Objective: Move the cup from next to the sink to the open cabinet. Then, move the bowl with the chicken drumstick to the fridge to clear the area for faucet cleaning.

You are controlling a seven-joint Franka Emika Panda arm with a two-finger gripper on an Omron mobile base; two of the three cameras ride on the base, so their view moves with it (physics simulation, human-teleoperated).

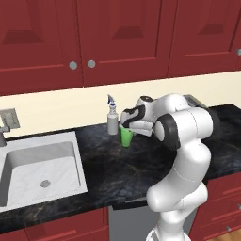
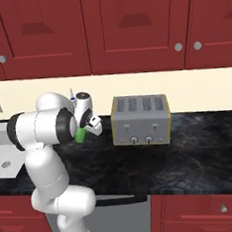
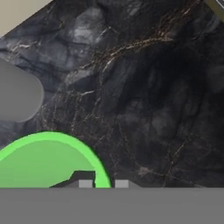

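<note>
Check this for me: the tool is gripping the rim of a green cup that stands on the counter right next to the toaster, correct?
Not the toaster. The green cup stands beside the spray bottle, as the left base view shows; the rest holds.

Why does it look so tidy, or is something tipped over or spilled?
Nothing stands out. The green cup stands upright on the dark counter beside the spray bottle, with the gripper pinching its rim. The toaster sits straight against the wall, and the sink looks dry. No spills or damage show.
</note>
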